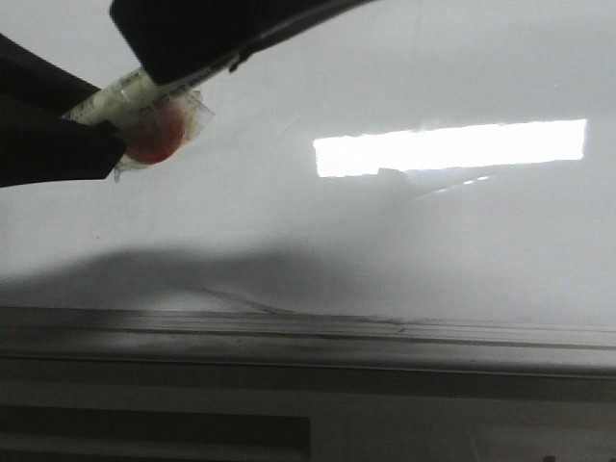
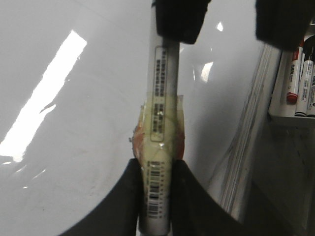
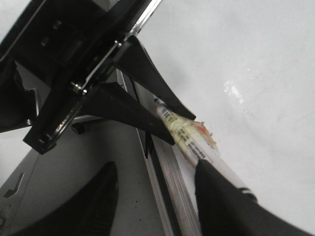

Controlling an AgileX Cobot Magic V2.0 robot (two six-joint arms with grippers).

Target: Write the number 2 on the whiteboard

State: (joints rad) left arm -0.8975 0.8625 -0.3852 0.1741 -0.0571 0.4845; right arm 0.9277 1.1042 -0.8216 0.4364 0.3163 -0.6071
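Left wrist view showed the left gripper clamped on a marker above the whiteboard; the right gripper's grip was perhaps unclear.

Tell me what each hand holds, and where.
The left hand pinches the marker by its barcoded end, just past the taped band. The right hand is open, one finger at the marker's other end, gripping nothing.

soft, dim frames; a bright rectangular glare on the whiteboard, broad shadow along its lower edge.
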